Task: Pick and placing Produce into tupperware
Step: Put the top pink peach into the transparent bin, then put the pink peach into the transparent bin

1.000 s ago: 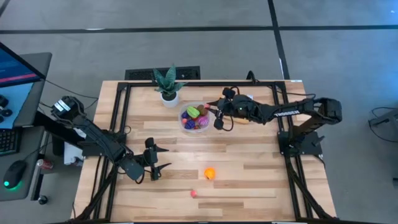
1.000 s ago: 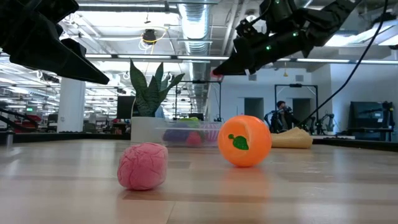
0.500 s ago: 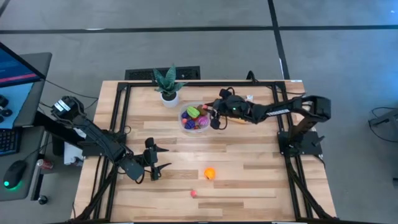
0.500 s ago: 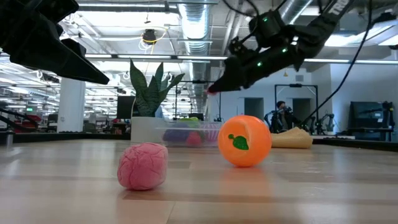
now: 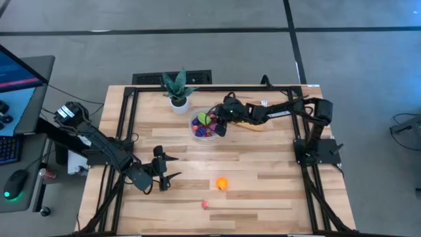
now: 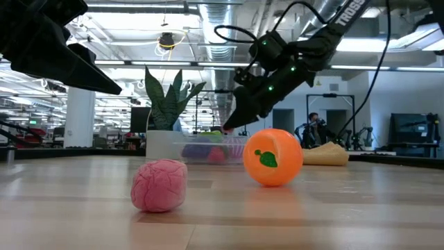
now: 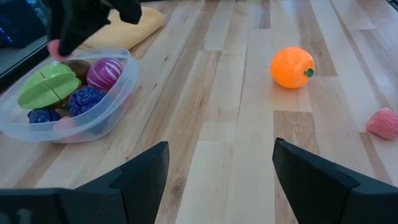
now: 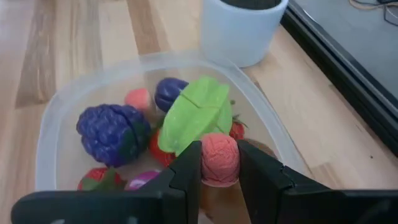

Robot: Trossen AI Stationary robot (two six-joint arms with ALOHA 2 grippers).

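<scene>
The clear round tub [image 5: 196, 133] [image 8: 52, 106] [image 7: 122, 94] stands near the far edge and holds several toy pieces: a green leafy one [image 8: 198, 114], a purple bunch [image 8: 112, 129], a magenta one [image 7: 104, 72] and red ones. My right gripper [image 5: 220, 119] [image 8: 219, 163] [image 6: 226, 128] hangs over the tub, shut on a pinkish-red bumpy piece. An orange toy fruit [image 5: 222, 183] [image 6: 272, 157] [image 7: 292, 67] and a pink lump [image 5: 204, 205] [image 6: 159, 185] [image 7: 383, 122] lie on the table near its near edge. My left gripper [image 5: 164, 170] [image 7: 217, 180] waits open, left of them. My right gripper pinches the pinkish-red bumpy piece [image 8: 219, 155] between its two fingers [image 8: 189, 169], one on each side of it. The fingers slant down from the table's right. The piece is lifted clear, hanging over the tub's inside just above the green piece.
A potted plant in a white pot [image 5: 177, 92] [image 8: 242, 28] stands just beyond the tub's far left. A folded yellow-orange cloth [image 5: 255, 126] [image 7: 127, 28] [image 6: 326, 154] lies right of the tub. Bare wood spreads across the table's middle and right.
My right gripper has moved toward the table's left, from the tub's right rim to over its inside, and has come down while tipping its fingers more steeply downward. It has stayed shut on the pinkish-red piece.
</scene>
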